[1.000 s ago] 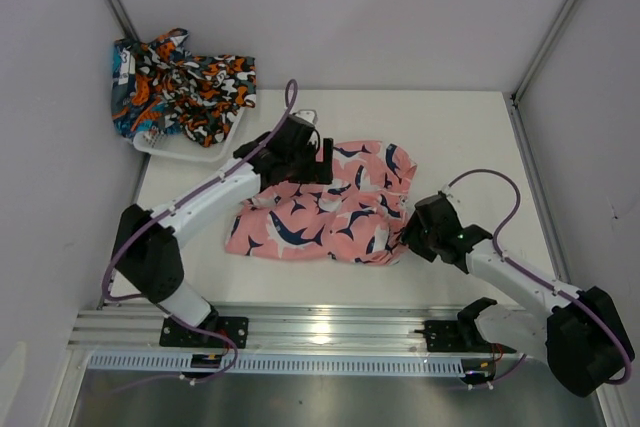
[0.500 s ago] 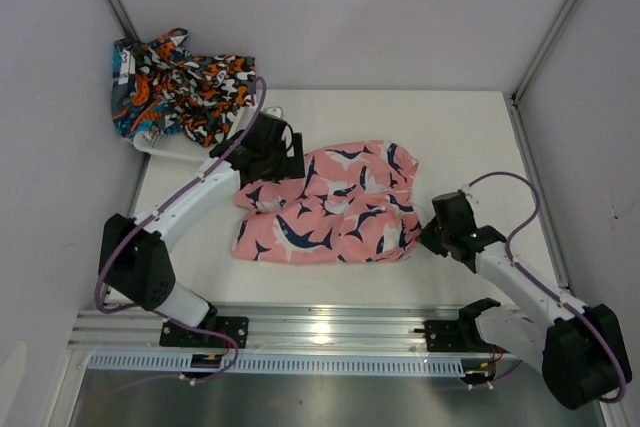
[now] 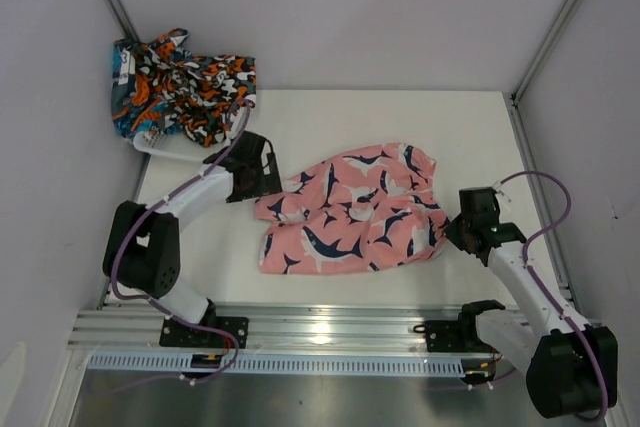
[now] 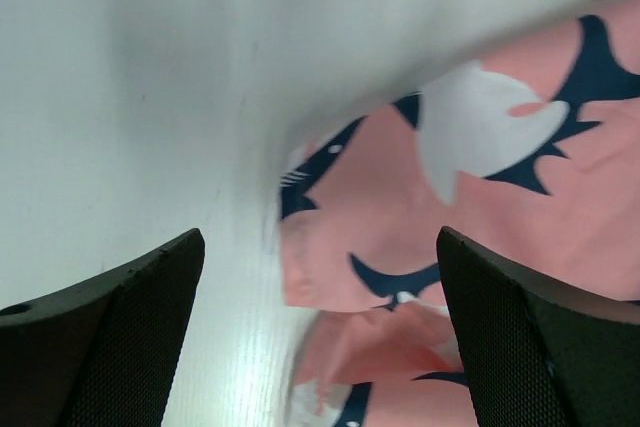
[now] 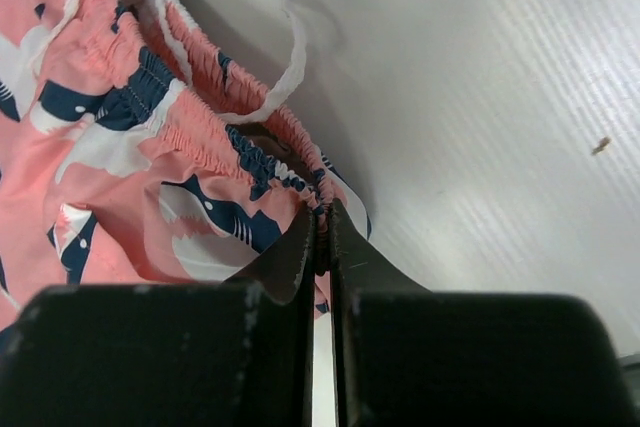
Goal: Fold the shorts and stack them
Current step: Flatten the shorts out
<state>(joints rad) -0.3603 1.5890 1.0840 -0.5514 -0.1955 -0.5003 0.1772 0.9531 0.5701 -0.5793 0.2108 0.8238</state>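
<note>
The pink shorts (image 3: 355,212) with navy-white sharks lie spread across the middle of the table. My right gripper (image 3: 462,227) is shut on their elastic waistband (image 5: 300,172) at the right edge, and the white drawstring (image 5: 285,42) loops beside it. My left gripper (image 3: 262,172) is open just off the shorts' left edge; between its wide-apart fingers (image 4: 110,327) the pink fabric (image 4: 420,217) lies loose, not held. Two more shorts, black-orange (image 3: 215,97) and teal (image 3: 125,97), are heaped at the back left.
A white mesh basket (image 3: 185,147) sits under the heaped shorts in the back left corner. Grey walls close the left, back and right sides. A metal rail (image 3: 320,332) runs along the near edge.
My right gripper closed on the waistband and dragged the pink shorts to the right. The left gripper drew back to the left, off the fabric, staying open.
</note>
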